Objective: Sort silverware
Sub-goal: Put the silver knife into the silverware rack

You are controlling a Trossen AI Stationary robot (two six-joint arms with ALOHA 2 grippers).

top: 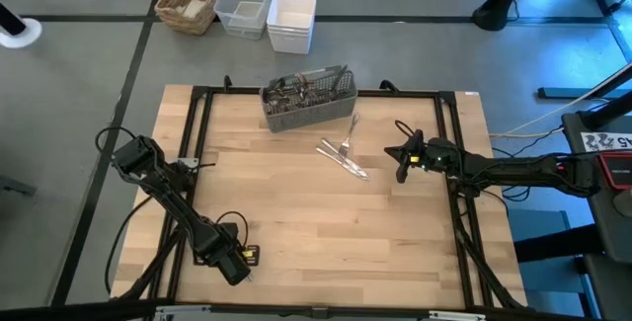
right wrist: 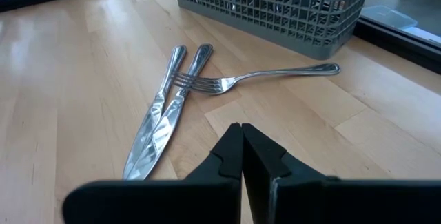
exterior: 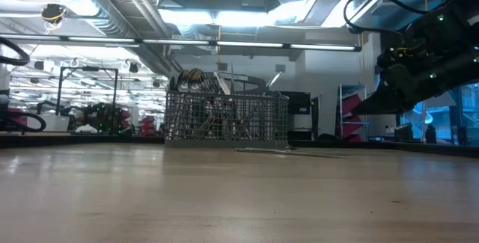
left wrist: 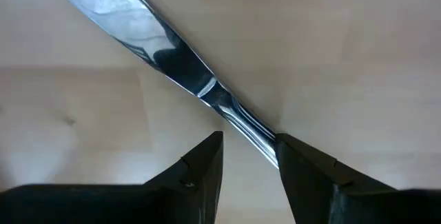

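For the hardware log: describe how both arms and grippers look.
Both arms are black and jointed, with black cables looping alongside. The left gripper has two dark, wedge-shaped fingers. The right gripper has matching fingers and a small yellow marking near its wrist.

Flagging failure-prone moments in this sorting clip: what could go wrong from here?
1. The left gripper has its fingers astride a knife's thin handle, apart; closing off-centre could let it slip or pivot.
2. A fork lies across two knives by the caddy; lifting one may drag the others.
3. The right gripper, fingers shut, must open before grasping.
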